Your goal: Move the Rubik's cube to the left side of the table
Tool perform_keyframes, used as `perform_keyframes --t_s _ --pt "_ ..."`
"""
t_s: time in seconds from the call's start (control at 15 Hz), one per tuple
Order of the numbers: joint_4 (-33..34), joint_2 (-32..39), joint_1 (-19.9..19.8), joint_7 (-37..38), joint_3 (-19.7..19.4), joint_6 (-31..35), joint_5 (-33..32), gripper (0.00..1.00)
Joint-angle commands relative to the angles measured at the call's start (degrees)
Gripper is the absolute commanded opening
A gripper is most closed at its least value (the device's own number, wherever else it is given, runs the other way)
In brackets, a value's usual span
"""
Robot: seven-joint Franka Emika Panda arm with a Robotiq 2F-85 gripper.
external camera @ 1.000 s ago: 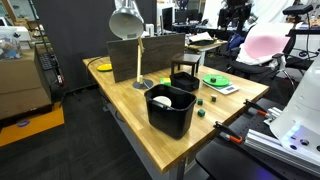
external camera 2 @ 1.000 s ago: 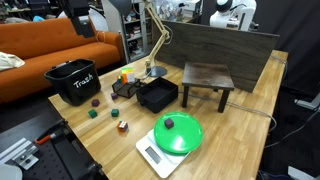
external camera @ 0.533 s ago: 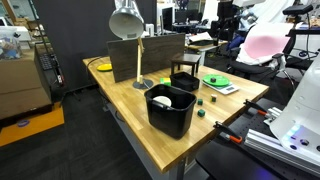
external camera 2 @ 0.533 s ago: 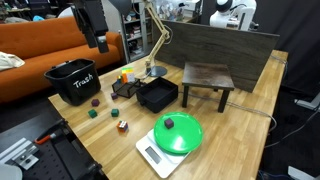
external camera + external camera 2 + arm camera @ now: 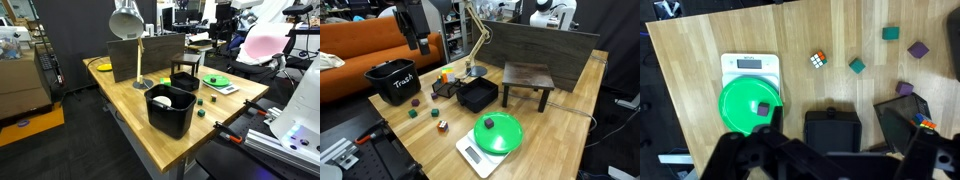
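The Rubik's cube (image 5: 818,59) lies on the light-wood table (image 5: 700,60) in the wrist view, next to a white scale. It also shows in an exterior view (image 5: 442,126), near the table's front edge. My gripper (image 5: 417,35) hangs high above the table, between the scale and the black bin, far from the cube. In the wrist view its two dark fingers frame the bottom of the picture, wide apart, so the gripper (image 5: 830,165) is open and empty. In an exterior view the arm (image 5: 228,15) stands at the far back, and the cube is visible there.
A green plate (image 5: 497,133) holding a purple cube sits on the scale (image 5: 750,66). A black tray (image 5: 477,95), a black bin (image 5: 392,82), a small dark stool (image 5: 527,78), a desk lamp (image 5: 472,40) and scattered small cubes (image 5: 856,65) stand on the table.
The gripper has come down a little and shifted slightly sideways above the table during the first half second. Since then it is nearly still. The objects have not moved.
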Motion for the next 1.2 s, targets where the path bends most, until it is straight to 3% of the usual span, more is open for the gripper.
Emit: perform_keyframes --t_s 0.0,0.47,1.13 --pt "0.07 -0.01 -0.14 -0.08 0.15 -0.11 0.11 1.0" --pt "0.07 -0.01 -0.14 -0.08 0.15 -0.11 0.11 1.0" --pt "-0.4 4.11 1.07 -1.41 0.65 8.86 0.12 1.0"
